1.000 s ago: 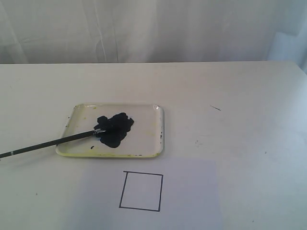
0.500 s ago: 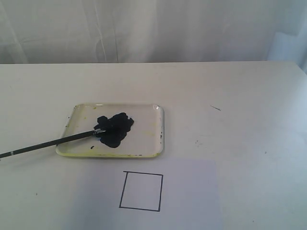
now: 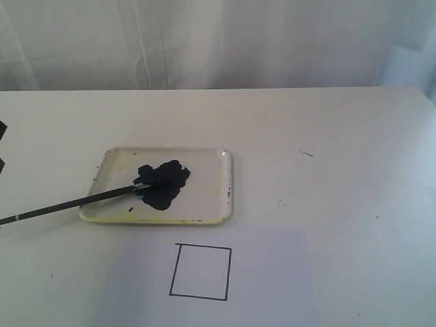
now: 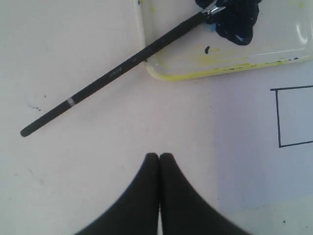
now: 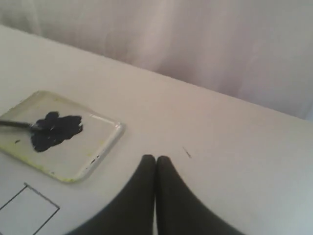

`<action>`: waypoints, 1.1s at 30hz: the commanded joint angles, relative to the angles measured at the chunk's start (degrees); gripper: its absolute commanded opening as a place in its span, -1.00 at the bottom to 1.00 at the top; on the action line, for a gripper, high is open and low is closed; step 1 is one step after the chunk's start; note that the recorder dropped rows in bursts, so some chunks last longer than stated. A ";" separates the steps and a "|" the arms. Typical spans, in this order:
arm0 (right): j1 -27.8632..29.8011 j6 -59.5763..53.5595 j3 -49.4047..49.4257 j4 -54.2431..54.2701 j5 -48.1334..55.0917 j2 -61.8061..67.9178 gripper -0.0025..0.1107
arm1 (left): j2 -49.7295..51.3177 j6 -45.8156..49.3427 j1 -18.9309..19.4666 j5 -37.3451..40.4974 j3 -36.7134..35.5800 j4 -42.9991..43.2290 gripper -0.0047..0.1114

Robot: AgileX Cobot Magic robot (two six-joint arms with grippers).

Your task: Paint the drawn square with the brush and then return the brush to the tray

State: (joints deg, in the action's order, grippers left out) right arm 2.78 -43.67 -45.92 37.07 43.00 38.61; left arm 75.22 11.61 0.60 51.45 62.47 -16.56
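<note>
Pick-up pending: brush (image 3: 75, 202), centre left, tip in tray (image 3: 208, 192); drawn square (image 3: 199, 272) unpainted. Left gripper (image 4: 159, 157), right gripper (image 5: 155, 159): fingers closed, empty; left must open.

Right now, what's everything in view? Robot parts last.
tray: 1, yellowish-clear, on the table, left of centre in the exterior view
paint blot: 1, black, inside the tray
brush: 1, black, tip in the blot, handle over the tray's rim
drawn square: 1, black outline, unpainted, on the paper
paper: 1, pale, on the table, nearer the camera than the tray
curtain: 1, white, behind the table
left gripper: 1, black, shut, empty
right gripper: 1, black, shut, empty
</note>
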 commanded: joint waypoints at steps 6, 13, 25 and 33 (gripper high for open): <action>-2.78 -21.13 -5.40 11.39 5.34 20.02 -0.66 | 10.60 7.79 -2.03 4.69 9.25 -0.94 -0.40; -9.51 -28.70 -5.96 12.21 5.09 30.54 -0.08 | 18.18 21.88 -2.03 5.29 13.25 2.03 -0.20; -16.63 -28.54 -6.10 7.55 1.06 44.00 0.33 | 23.39 30.99 -2.03 0.81 13.25 2.49 -0.20; -22.89 -40.86 -5.99 7.39 -1.44 51.41 0.37 | 23.48 34.71 -2.03 -0.69 12.99 2.49 -0.20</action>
State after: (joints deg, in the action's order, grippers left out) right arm -18.16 -78.91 -51.71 44.54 41.61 88.19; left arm 98.95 43.59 -1.27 49.97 75.45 -13.83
